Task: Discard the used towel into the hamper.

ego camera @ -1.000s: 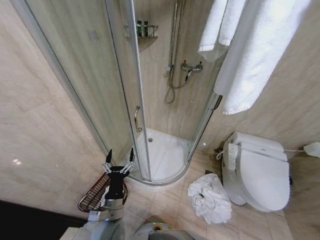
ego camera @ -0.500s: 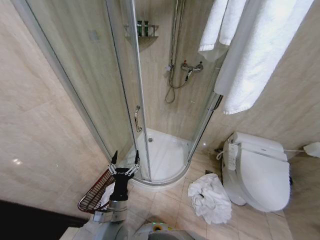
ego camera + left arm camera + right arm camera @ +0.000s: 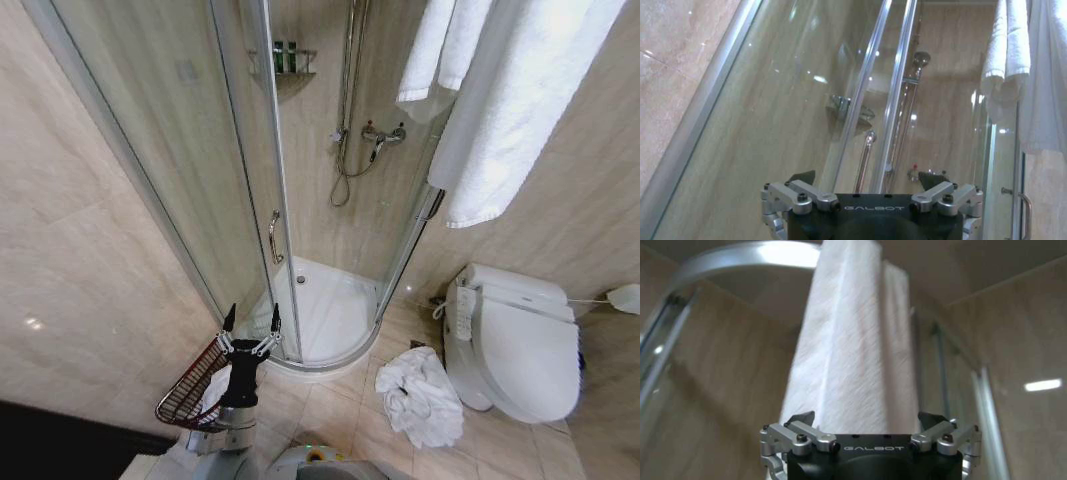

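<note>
left gripper raised with fingers spread wide, holding nothing, above the hamper | hamper stands on the floor by the shower door | used towel lies crumpled on floor beside the toilet | right gripper wide, empty, before a hanging towel

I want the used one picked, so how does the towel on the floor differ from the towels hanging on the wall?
The floor towel lies crumpled in a heap on the tiles beside the toilet; the hanging towels drape flat and smooth, high beside the shower. The heap is bunched and creased, the hanging ones folded lengthwise. All are white.
</note>
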{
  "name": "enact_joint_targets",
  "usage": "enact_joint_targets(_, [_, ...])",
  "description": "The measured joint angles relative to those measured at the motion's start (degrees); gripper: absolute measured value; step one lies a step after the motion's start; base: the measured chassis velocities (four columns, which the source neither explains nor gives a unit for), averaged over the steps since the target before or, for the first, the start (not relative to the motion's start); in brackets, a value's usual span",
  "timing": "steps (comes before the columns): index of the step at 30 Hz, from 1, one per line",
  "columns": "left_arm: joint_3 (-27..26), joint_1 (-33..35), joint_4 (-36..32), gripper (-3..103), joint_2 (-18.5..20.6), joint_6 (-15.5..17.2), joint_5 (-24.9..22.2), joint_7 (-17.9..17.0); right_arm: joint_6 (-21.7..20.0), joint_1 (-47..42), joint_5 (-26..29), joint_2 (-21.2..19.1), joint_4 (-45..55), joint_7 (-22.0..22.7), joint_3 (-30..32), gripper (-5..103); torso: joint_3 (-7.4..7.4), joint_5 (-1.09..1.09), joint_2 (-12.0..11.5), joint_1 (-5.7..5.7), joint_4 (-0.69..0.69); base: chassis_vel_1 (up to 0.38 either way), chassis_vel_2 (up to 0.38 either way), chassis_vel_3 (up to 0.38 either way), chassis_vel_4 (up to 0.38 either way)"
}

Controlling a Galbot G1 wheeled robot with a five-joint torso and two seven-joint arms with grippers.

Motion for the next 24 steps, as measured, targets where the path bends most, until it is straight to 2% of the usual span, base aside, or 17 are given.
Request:
enact_joint_targets(4, [-0.3, 0.1, 0.0, 100, -0.1, -0.6, 0.1, 0.1, -0.2, 1.1, 0.5, 0.6, 0.9, -3.5, -2.2, 100, -0.02, 0.01, 0.0, -0.02, -0.02, 0.0, 0.0, 0.0, 0.0])
enact_joint_targets(8, [-0.5, 0.5, -0.3, 100, -0.5, -0.9, 0.3, 0.2, -0.2, 0.9, 0.4, -0.1, 0.0, -4.9, -2.2, 100, -0.04, 0.0, 0.0, -0.03, -0.02, 0.0, 0.0, 0.0, 0.0])
enact_joint_targets(16, [-0.8, 0.8, -1.0, 100, -1.0, -1.4, 0.4, 0.4, 0.3, -0.6, 0.0, -2.2, -1.9, -4.6, -2.2, 100, -0.05, 0.0, -0.1, -0.04, -0.01, 0.0, 0.0, 0.0, 0.0])
enact_joint_targets(24, [0.1, 1.4, -1.2, 100, -1.5, -1.6, 0.8, 0.9, -0.9, -0.9, 3.9, -5.2, -4.0, -2.2, -4.5, 100, -0.06, 0.0, -0.1, -0.05, -0.01, 0.0, 0.0, 0.0, 0.0])
